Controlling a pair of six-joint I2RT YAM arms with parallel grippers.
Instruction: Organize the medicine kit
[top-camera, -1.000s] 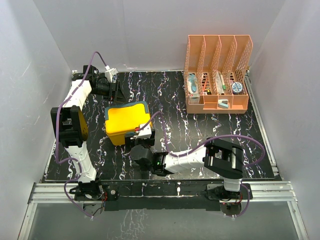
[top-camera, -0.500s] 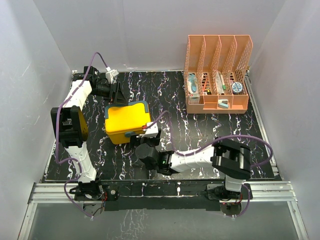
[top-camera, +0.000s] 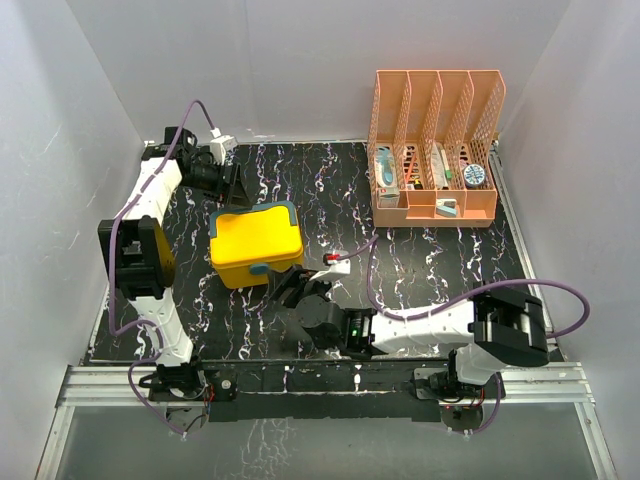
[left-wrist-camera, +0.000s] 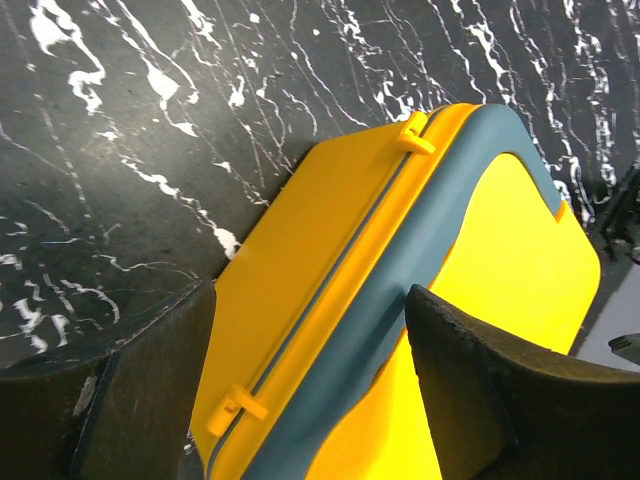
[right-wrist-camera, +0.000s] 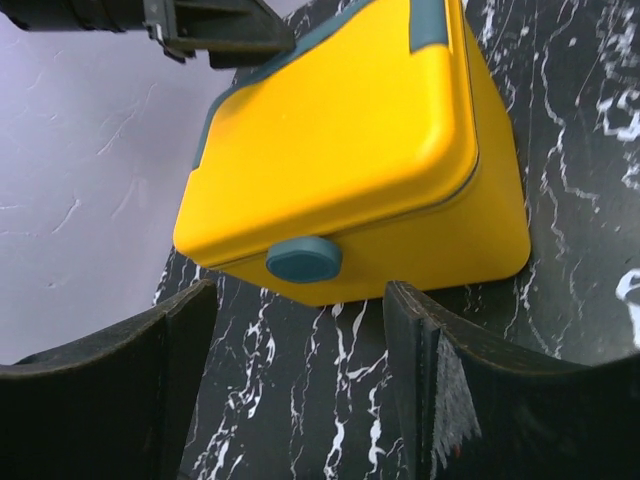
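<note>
1. The medicine kit (top-camera: 256, 244) stands on the black marbled worktop (top-camera: 430, 265), in its left half, about midway between the far edge and the near edge.
2. Its yellow lid is down on the box. A teal rim runs along the lid's far edge and back corners, and the round teal latch (right-wrist-camera: 304, 259) sits on the side that faces the near edge.
3. The left gripper (top-camera: 236, 187) is just behind the kit's far side, toward the far left corner of the worktop. Its jaws stand apart and hold nothing. In the left wrist view, the back of the kit with its two small yellow hinges (left-wrist-camera: 415, 133) shows between the dark fingers (left-wrist-camera: 150, 400). Whether they touch the kit I cannot tell.
4. The right gripper (top-camera: 300, 288) is well above the worktop, just beside the kit's near right corner. Its jaws are spread with nothing between them, and the latch side lies ahead, not touched.
5. An orange mesh file rack (top-camera: 435, 150) stands at the far right corner, with small packages inside, well apart from the kit.
</note>
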